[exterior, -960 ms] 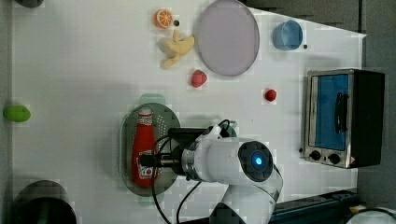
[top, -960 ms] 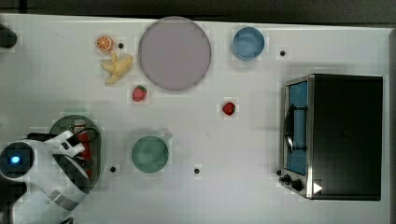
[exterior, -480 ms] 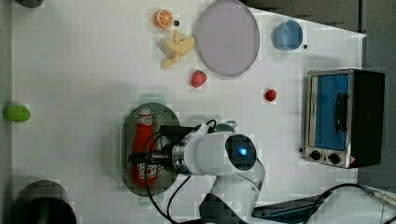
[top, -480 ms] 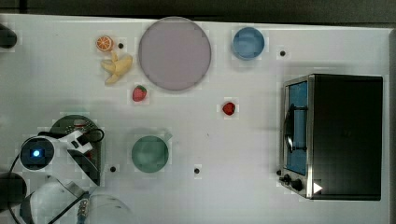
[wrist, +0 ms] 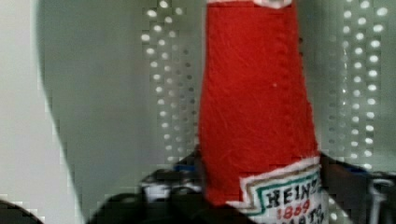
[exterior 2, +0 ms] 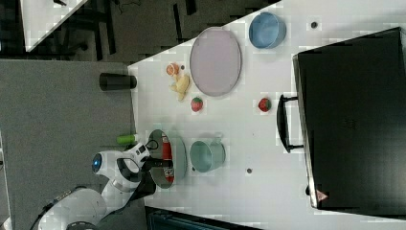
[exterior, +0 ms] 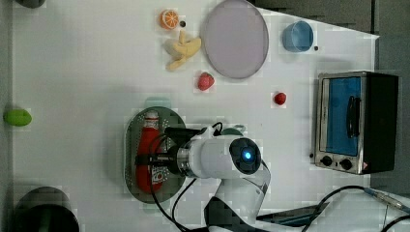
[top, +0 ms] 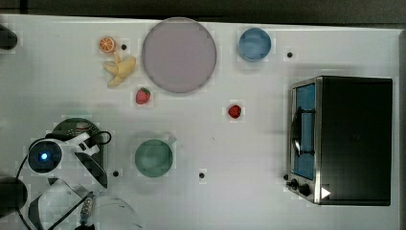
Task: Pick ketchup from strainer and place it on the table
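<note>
The ketchup (exterior: 148,145), a red bottle with a white cap and a labelled base, lies lengthwise in the pale green strainer (exterior: 129,162) near the left view's lower left. My gripper (exterior: 152,159) reaches in from the left view's right and straddles the bottle at its label. In the wrist view the ketchup (wrist: 257,102) rises between dark fingers (wrist: 180,179) that are closing on both its sides at the label, with the strainer's dotted bottom (wrist: 173,84) behind. From above, the arm covers most of the strainer (top: 67,125).
A green cup (top: 153,157) stands just beside the strainer. Farther off on the table (top: 239,158) are a lilac plate (top: 179,54), a blue cup (top: 254,44), two strawberries (top: 142,96) (top: 234,111), a banana (top: 119,69), an orange slice (top: 107,44) and a toaster oven (top: 344,139).
The arm has moved down over the strainer, and the wide-open fingers have begun to close around the ketchup. The bottle has not moved.
</note>
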Controlling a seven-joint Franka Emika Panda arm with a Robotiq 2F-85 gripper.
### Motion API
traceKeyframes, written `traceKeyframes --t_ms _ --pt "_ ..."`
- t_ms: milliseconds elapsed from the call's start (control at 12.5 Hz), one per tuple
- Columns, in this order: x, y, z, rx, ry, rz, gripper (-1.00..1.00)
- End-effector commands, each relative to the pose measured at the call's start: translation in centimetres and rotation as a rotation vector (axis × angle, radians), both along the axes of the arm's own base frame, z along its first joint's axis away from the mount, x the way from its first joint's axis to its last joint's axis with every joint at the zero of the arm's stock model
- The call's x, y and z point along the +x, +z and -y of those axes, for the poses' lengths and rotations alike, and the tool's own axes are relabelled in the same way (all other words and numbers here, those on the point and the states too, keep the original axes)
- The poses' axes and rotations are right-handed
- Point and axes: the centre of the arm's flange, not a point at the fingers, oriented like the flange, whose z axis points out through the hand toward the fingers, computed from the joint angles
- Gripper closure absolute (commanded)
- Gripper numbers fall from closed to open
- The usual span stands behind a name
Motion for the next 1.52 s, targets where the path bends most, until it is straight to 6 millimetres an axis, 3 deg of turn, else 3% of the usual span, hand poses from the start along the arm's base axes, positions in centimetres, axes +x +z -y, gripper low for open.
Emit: traceKeyframes --t_ms 80,240,400,640,880,1120,1360,1520 --pt "0.4 1.8 -1.0 0.007 -0.029 0.033 -0.21" --pt "0.6 4.0 -1.4 0.003 -0.016 0.067 -0.21" --pt "0.9 7.6 -1.5 -0.027 -0.007 0.101 -0.21" --pt "2.2 14.4 -1.1 -0.082 -0.065 0.109 -0.21" --pt "5.5 21.4 0.6 -0.070 -0.127 0.138 -0.21" --pt "10.0 25.5 4.5 -0.101 -0.159 0.133 -0.21" --pt "14.9 27.3 10.8 -0.126 -0.124 0.111 -0.21" --pt "18.2 27.8 16.1 -0.128 -0.138 0.128 -0.21"
